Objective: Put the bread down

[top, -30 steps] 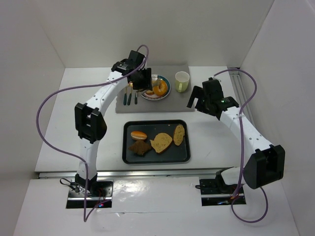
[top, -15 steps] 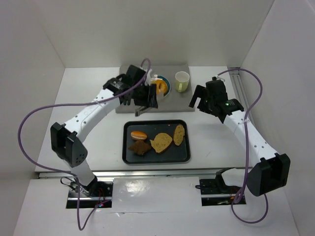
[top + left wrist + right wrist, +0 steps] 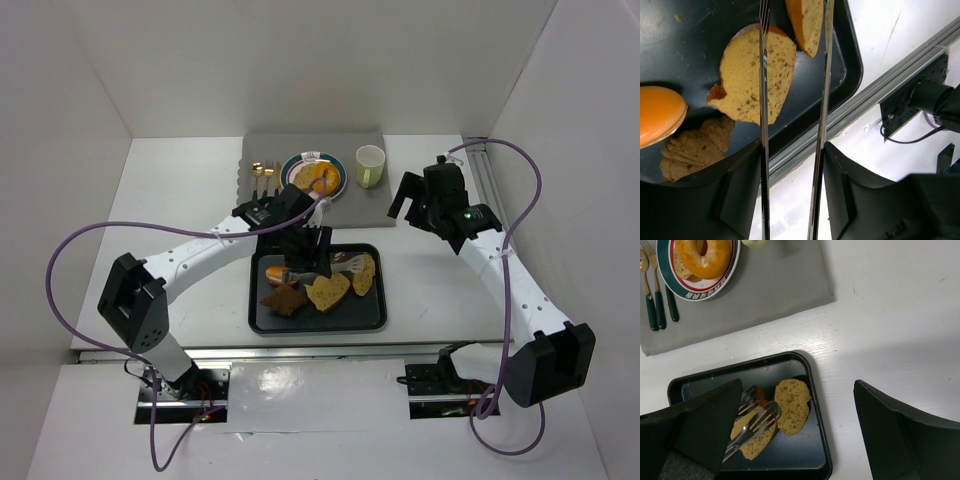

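A black tray [image 3: 255, 300] holds an orange bun [image 3: 278, 272], a brown bread [image 3: 282, 298], a heart-shaped slice [image 3: 328, 291] and an oval slice [image 3: 364, 274]. My left gripper [image 3: 305, 266] is shut on metal tongs [image 3: 338, 267], whose open blades hang over the heart-shaped slice. In the left wrist view the gripper [image 3: 792, 160] pinches the two blades [image 3: 763, 100] above that slice [image 3: 742, 85]. My right gripper [image 3: 405, 198] is open and empty above the table, right of the mat; its own view [image 3: 797, 435] looks down on the tray [image 3: 812, 385] and the tongs [image 3: 752, 422].
A grey mat [image 3: 300, 145] at the back holds a rimmed plate [image 3: 297, 164] with a ring-shaped bread [image 3: 322, 178], green-handled cutlery [image 3: 262, 178] and a pale green cup [image 3: 370, 165]. White walls stand on three sides. A rail runs along the right edge.
My left arm has swung from over the plate down to the tray, carrying the tongs. The right gripper has shifted slightly right and stays open.
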Robot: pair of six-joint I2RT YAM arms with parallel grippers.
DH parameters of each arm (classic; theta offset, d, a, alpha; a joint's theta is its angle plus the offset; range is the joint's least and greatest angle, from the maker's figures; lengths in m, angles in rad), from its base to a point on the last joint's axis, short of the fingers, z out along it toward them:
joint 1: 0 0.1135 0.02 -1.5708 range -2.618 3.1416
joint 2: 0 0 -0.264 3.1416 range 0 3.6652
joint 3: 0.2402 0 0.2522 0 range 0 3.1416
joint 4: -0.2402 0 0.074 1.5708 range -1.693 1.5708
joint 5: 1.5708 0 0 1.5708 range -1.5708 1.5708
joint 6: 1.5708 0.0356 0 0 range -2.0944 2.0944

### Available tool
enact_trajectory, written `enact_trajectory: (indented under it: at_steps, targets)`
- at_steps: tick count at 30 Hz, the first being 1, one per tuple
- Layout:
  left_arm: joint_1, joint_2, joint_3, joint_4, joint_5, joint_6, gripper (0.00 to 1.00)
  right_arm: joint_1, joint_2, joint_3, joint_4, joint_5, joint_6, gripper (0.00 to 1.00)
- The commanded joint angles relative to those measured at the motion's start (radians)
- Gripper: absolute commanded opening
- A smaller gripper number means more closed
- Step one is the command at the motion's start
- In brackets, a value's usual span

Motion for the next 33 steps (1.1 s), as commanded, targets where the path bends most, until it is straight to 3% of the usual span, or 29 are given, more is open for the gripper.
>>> enact_trajectory:
  at_steps: [1,12,16,17,20,21,25,28,33]
  targets:
    - [-0.013,-0.012,0.009,0.061,0.039,-0.005,0.61,-0.006,-0.026,0.036,-0.032,-0.002,-0.012,1.0]
    - [-0.042,0.109,0.077,0.07,0.032,0.006,0.57,-0.006,-0.017,0.017,-0.023,-0.011,-0.003,1.0]
    - [-0.042,0.109,0.1,0.058,-0.002,0.018,0.43,-0.006,-0.017,0.017,-0.023,0.0,-0.003,1.0]
    - [-0.042,0.109,0.1,0.043,-0.002,0.019,0.32,-0.006,-0.017,0.017,-0.023,0.0,-0.003,1.0]
    - [-0.042,0.097,0.123,0.02,-0.013,0.028,0.19,-0.006,-0.008,0.017,-0.014,-0.01,-0.003,1.0]
    - [-0.042,0.097,0.133,0.011,-0.022,0.028,0.1,-0.006,-0.008,0.017,-0.014,-0.01,-0.003,1.0]
    - [0.034,0.04,0.169,-0.045,-0.002,0.046,0.0,-0.006,0.002,0.017,-0.003,-0.01,-0.003,1.0]
    - [0.111,0.011,0.222,-0.089,-0.022,0.058,0.0,-0.006,0.002,0.017,0.007,-0.019,-0.003,1.0]
    - [0.33,0.021,0.31,-0.109,-0.059,0.081,0.0,-0.006,0.012,0.027,0.026,-0.03,-0.012,1.0]
